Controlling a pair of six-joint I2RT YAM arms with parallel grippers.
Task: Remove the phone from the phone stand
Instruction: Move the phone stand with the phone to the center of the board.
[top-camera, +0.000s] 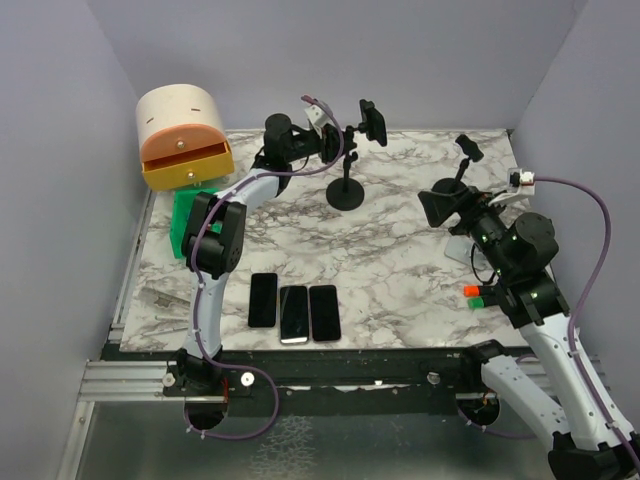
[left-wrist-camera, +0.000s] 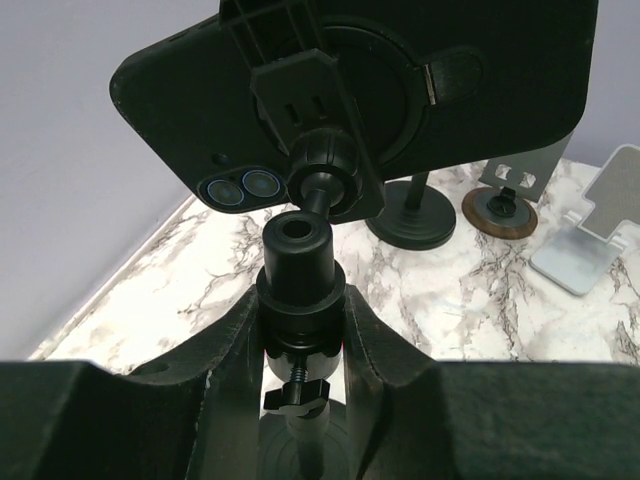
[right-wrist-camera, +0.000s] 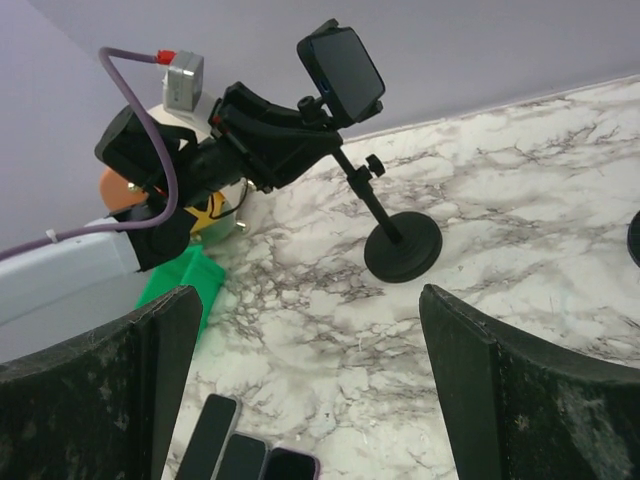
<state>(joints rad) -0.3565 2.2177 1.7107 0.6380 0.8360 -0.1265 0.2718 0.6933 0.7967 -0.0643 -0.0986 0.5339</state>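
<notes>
One phone (top-camera: 373, 122) sits clamped at the head of the phone stand (top-camera: 347, 192), toward twelve o'clock on the marble table (top-camera: 400, 280), raised well off the surface on the stand's slim post; the task looks barely begun, for the phone is not yet out of its cradle. Left gripper (left-wrist-camera: 300, 330) stands at the stand's nine o'clock; its fingers (left-wrist-camera: 235, 345) pinch the post's collar just below the ball joint, drawn in to about the collar's width; it appears to brace the stand and does not touch the phone itself. Right gripper (right-wrist-camera: 315, 380) hangs toward three o'clock, well apart from the stand, jaws spread wide and holding nothing, looking at the phone's screen side. What is left seems to be the whole removal; the free gripper would have to close on the phone, draw it out of the clamp and set it down, perhaps near the three phones (top-camera: 293, 312) lying flat in a row at six o'clock.
</notes>
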